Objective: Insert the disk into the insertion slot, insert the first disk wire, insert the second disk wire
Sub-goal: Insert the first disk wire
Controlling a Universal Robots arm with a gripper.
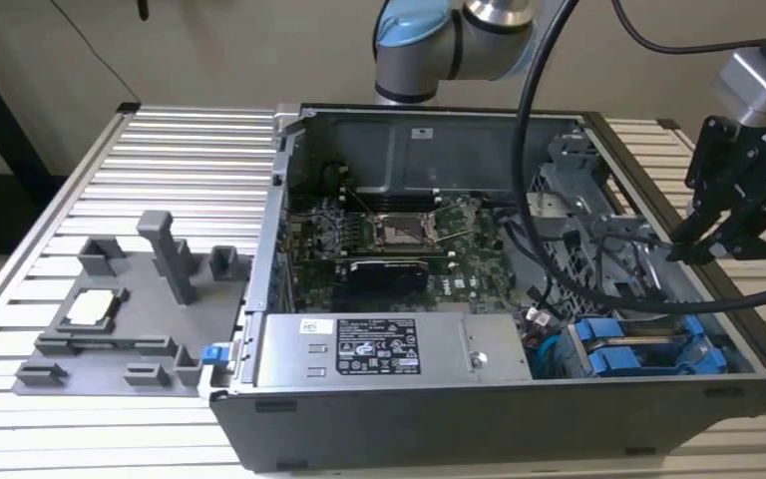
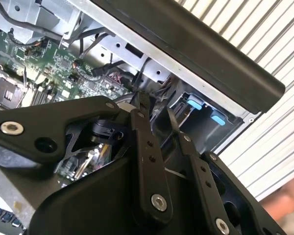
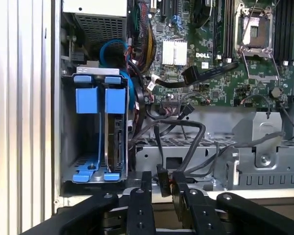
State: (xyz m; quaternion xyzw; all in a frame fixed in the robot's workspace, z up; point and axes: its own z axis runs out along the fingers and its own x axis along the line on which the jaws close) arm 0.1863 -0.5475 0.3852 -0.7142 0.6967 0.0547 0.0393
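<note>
The disk (image 3: 115, 142) stands on edge in its blue frame (image 3: 114, 100), seated in the insertion slot (image 3: 68, 122) of the grey drive cage, beside a second blue frame (image 3: 86, 100). In the exterior view the blue frames (image 1: 622, 354) sit at the case's near right corner. My gripper (image 3: 160, 188) hovers over the case's right side, apart from the cage, shut on the black connector (image 3: 162, 180) of a disk wire (image 3: 158, 142). The gripper (image 1: 702, 244) hangs above the case rim in the exterior view. In the second wrist view its fingers (image 2: 139, 115) stand close together.
The open computer case (image 1: 490, 439) lies on a slatted metal table (image 1: 184, 150). Inside are the motherboard (image 1: 397, 235), a labelled silver power-supply box (image 1: 376, 349) and loose cable bundles (image 3: 186, 127). The arm's thick black cables (image 1: 582, 289) cross the case. A grey fixture (image 1: 117, 319) stands on the exterior view's left.
</note>
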